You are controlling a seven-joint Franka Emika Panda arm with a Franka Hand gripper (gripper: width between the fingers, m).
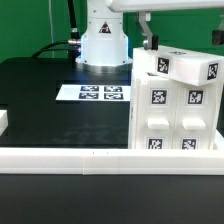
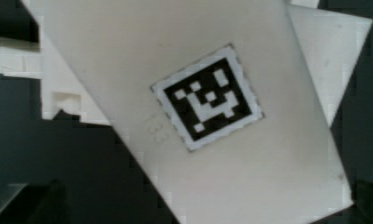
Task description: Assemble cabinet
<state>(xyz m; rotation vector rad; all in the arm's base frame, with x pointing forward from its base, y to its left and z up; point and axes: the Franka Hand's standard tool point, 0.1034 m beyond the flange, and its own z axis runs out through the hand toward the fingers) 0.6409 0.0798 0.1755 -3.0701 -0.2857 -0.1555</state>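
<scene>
On a matte black table [image 1: 30,85] before a green backdrop [image 1: 30,25], the boxy, tag-covered white plastic cabinet [image 1: 175,105] filled the frame's right, the gripper [image 1: 146,40] spread apart above it, clasping nothing.

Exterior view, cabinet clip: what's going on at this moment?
A robot arm is putting together a white cabinet that stands on the black table, at the exterior view's right, behind a long low white rail. The gripper hangs just above the cabinet's top panel with its jaws open, holding nothing. The wrist view is filled by a white tagged panel right below it. The marker board lies flat near the robot's base.
</scene>
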